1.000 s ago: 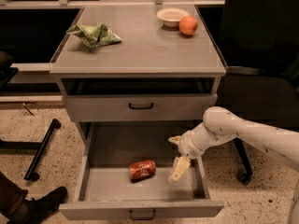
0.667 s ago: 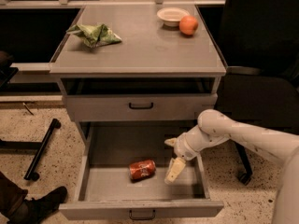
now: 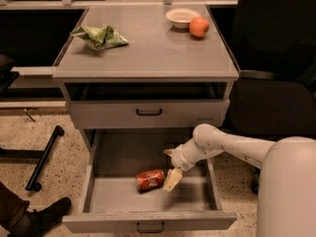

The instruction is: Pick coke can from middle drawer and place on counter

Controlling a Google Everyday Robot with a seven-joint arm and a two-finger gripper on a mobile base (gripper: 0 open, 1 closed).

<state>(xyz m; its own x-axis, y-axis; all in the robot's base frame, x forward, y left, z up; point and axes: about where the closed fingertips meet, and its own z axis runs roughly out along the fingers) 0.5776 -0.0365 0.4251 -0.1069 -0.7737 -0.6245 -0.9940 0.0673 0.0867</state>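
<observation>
We see the coke can (image 3: 150, 179) lying on its side on the flat floor of the middle drawer (image 3: 88, 194), which is pulled well out of the cabinet. The can sits a little forward of the tray's middle, its red side and pale lettering facing up.

The arm reaches in from the right, bends at a rounded white joint over the drawer's right wall and slopes down into the tray. The gripper (image 3: 169, 170) is low inside the drawer, just right of the can. Its two pale fingers are spread apart, with nothing between them. The lower finger (image 3: 173, 179) points down and sits just beside the can's right end (we cannot tell whether it touches the can). The other finger shows as a short tip further back, toward the rear of the tray.

Above the open drawer, the upper drawer (image 3: 148, 113) is closed and shows only its grey front panel and dark handle. On the counter (image 3: 148, 53) we find a crumpled green bag (image 3: 100, 36) near the back left, and a white bowl (image 3: 181, 17) at the back right with an orange (image 3: 199, 27) just beside it. A dark chair (image 3: 276, 83) stands right of the cabinet, and a black shoe (image 3: 44, 216) rests on the speckled floor at the lower left.
</observation>
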